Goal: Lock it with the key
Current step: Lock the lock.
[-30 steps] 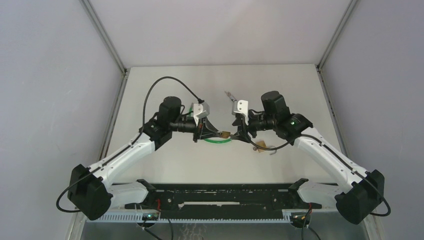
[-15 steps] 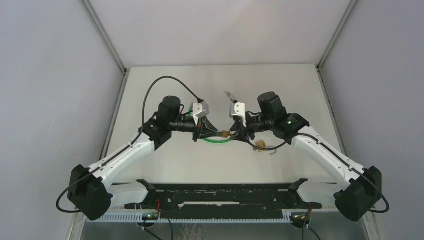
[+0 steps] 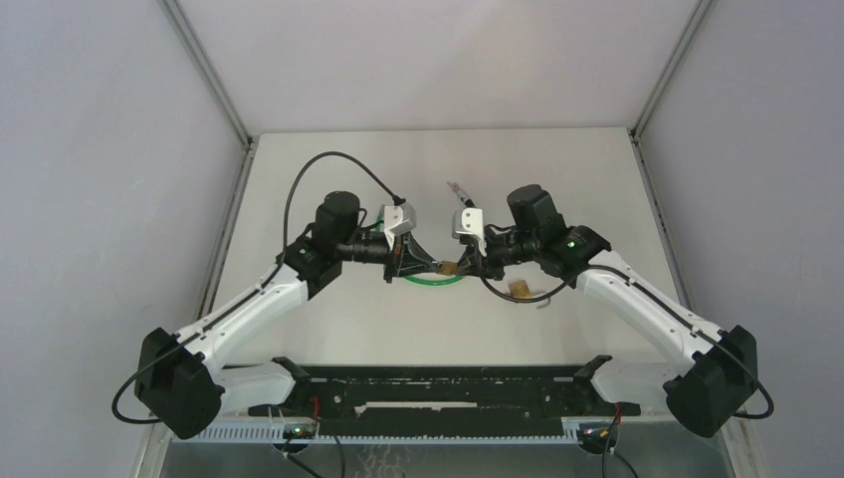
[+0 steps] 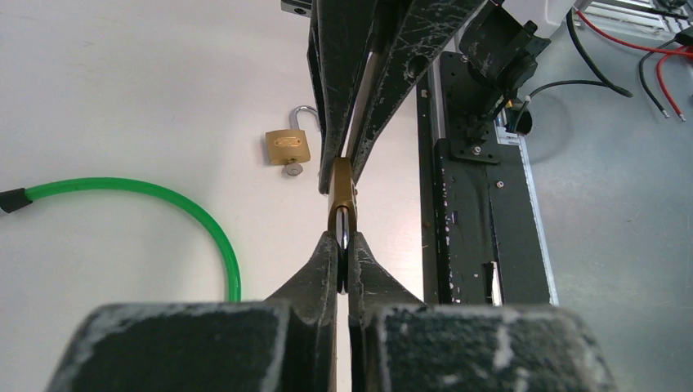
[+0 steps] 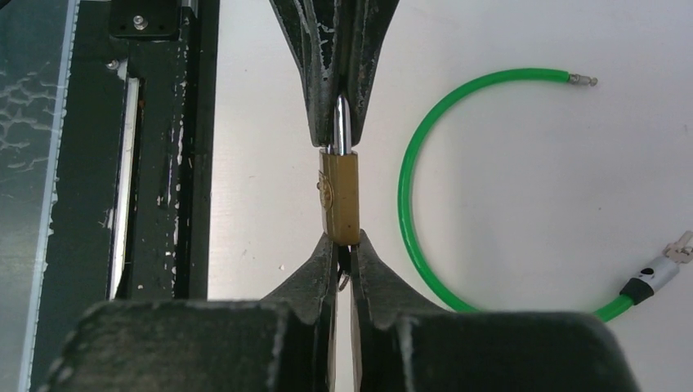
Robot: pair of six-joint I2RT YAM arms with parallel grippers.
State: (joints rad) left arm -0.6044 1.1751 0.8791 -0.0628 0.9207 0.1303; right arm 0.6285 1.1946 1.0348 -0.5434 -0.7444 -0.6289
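A small brass padlock [image 5: 339,194] hangs in the air between my two grippers, above the table. My left gripper [image 4: 343,237] is shut on its silver shackle [image 5: 343,122], seen edge-on in the left wrist view. From the other side, my right gripper [image 5: 344,238] meets the padlock's underside. Its jaws are closed on the key [image 5: 344,277], of which only a small dark sliver shows between them. In the top view the padlock [image 3: 451,267] sits mid-table, with the left gripper [image 3: 435,264] and right gripper [image 3: 468,267] tip to tip.
A green cable [image 5: 425,147] loops on the table under the grippers. A second brass padlock [image 4: 288,147], shackle open, lies on the table near the right arm. The black base rail [image 3: 438,388] runs along the near edge.
My right gripper has shifted slightly at the padlock's underside and its jaws have closed from wide open to nearly together. The left gripper and padlock have stayed put.
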